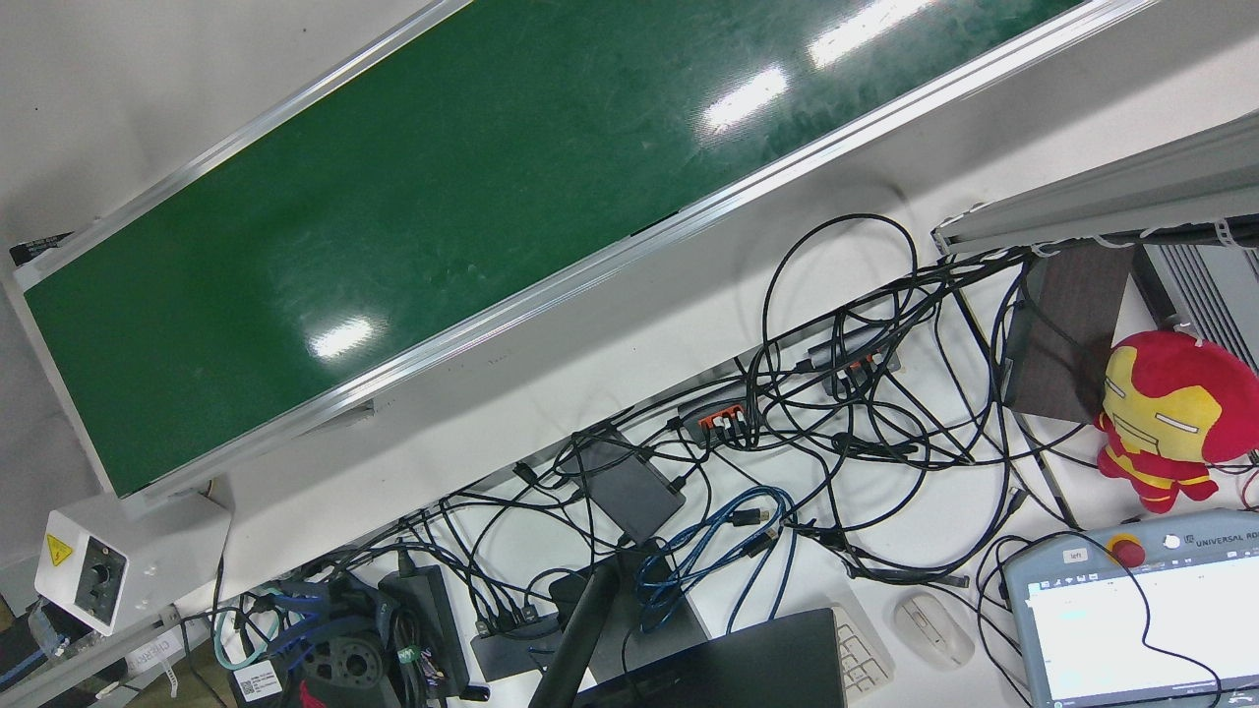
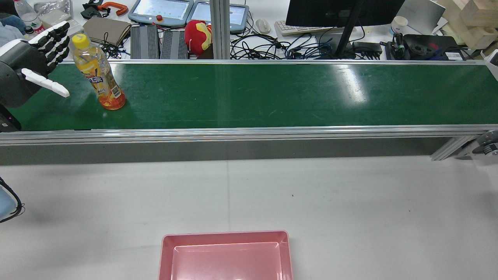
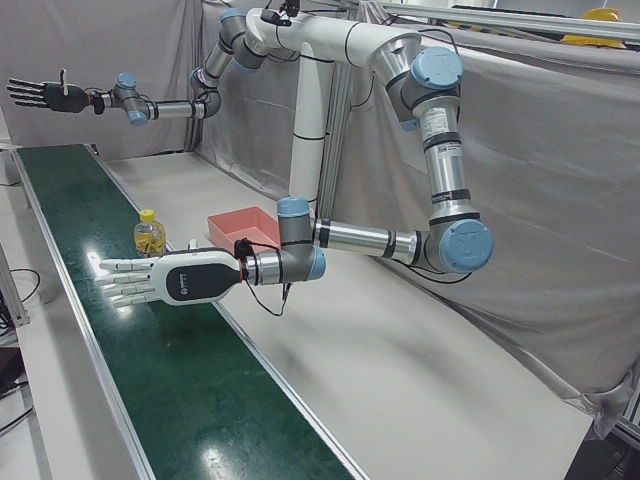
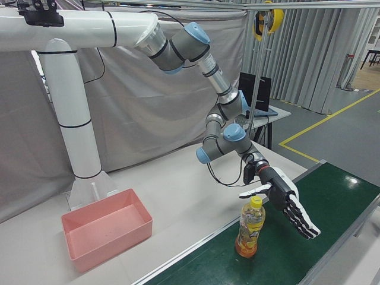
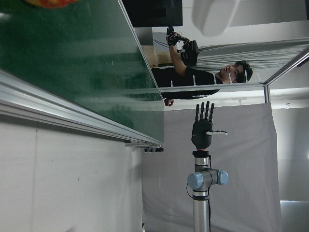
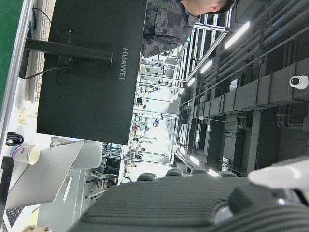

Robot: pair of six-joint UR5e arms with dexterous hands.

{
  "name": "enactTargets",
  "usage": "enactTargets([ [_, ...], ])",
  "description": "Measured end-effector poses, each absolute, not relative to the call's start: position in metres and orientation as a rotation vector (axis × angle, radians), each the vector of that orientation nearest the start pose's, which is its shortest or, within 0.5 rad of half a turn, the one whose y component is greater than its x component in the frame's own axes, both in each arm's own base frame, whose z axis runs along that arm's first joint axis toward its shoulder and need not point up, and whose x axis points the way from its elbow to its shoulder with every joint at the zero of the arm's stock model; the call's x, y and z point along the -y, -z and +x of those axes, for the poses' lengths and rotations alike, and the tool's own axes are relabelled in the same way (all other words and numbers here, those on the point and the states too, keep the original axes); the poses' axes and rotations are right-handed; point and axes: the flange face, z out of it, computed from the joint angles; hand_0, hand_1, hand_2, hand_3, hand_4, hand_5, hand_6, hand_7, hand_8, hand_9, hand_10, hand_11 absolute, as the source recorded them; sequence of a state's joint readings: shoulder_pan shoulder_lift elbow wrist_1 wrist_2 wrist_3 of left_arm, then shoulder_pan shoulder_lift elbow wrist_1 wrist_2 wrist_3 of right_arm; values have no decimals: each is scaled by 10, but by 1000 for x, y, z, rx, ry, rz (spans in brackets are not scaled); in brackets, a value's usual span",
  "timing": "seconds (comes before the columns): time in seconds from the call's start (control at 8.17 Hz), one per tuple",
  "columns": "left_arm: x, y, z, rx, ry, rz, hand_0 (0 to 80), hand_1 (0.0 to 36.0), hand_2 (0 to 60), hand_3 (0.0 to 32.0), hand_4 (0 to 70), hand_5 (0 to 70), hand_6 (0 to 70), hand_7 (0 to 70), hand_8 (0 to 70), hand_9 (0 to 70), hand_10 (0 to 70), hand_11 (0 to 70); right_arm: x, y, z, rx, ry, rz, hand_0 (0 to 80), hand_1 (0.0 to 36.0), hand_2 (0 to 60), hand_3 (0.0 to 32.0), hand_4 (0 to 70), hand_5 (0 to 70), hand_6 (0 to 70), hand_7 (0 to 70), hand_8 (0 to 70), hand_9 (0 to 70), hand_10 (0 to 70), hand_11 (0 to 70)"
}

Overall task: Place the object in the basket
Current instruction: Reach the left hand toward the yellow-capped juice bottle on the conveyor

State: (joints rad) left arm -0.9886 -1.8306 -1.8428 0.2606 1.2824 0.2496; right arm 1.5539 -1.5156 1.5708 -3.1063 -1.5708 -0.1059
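1. Front view: only the green conveyor belt (image 1: 423, 226) and a cable-strewn desk show here; no arm, no bottle, no basket, so this view cannot warn of a bad approach

2. Rear view: the left hand (image 2: 37, 64) hovers open at the belt's far left end, fingers spread, thumb pointing toward the bottle (image 2: 99, 74); the bottle stands upright on the belt just beside the fingertips, apart from them; the tall, narrow bottle could tip if the fingers knock its upper half before they wrap it; the pink basket (image 2: 225, 237) sits on the tabletop well apart, so a loose hold might drop the bottle on the way

3. Left-front view: the left hand (image 3: 165, 282) lies flat and open above the belt with the bottle (image 3: 150, 235) just behind it; the right hand (image 3: 45, 95) is raised far off, open and empty

4. Right-front view: the bottle (image 4: 250, 228) stands between the thumb and the spread fingers of the left hand (image 4: 285, 202), touching neither as far as I can tell; closing too high near the cap risks it slipping out; the basket (image 4: 107, 231) waits on the tabletop across the belt's rail

5. Left hand view: only a blurred orange edge at the top; the right hand (image 5: 203, 128) shows open in the distance

6. Right hand view: no task thing visible
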Motion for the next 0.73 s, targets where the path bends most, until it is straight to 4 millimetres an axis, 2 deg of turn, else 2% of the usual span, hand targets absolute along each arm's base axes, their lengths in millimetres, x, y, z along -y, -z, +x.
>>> enactTargets([
  [0.37,560,-423,218,-2291,1719,-156,800,115,0,0,63,112,0,0,14,8,0,0,525,-655,124,-2381,2172,-106,0,0,0,0,0,0,0,0,0,0,0,0],
  [0.61,562,-408,231,-2311,1713,-167,800,111,0,0,54,133,0,0,24,23,0,10,525,-655,124,-2381,2172,-106,0,0,0,0,0,0,0,0,0,0,0,0],
  [0.73,565,-400,233,-2344,1700,-177,666,234,67,0,69,225,0,0,53,63,22,61,525,-655,124,-2381,2172,-105,0,0,0,0,0,0,0,0,0,0,0,0],
])
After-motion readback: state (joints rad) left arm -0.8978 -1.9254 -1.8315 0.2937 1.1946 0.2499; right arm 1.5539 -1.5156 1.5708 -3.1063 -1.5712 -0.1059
